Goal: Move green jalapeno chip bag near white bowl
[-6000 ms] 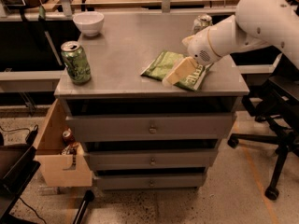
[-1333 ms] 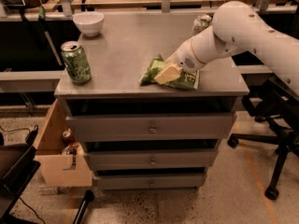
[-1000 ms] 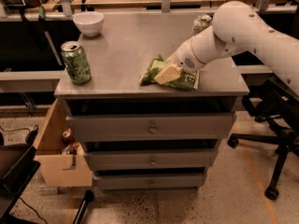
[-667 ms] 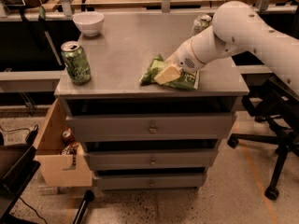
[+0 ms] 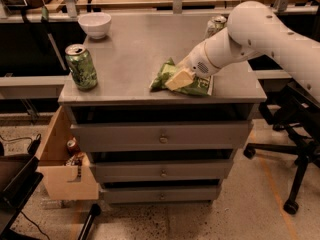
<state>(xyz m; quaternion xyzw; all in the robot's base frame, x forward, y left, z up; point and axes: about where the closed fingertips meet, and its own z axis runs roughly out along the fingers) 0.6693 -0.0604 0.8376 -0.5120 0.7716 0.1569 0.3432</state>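
Nothing has shifted in the last second; end effector point(image 5: 180, 79) apparently grips green jalapeno chip bag point(image 5: 161, 77), half-hiding it.

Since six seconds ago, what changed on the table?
The claw slid a little left and now sits low on the green jalapeno chip bag, and the arm's elbow swung in over the table. Nothing visibly moved in the last second. The bag stays by the front edge, and the white bowl at back left and the green can at front left stayed put.

Compared with six seconds ago, my gripper point(image 5: 179, 79) sits further left on the tabletop, and the green jalapeno chip bag point(image 5: 162, 75) lies slightly left too.
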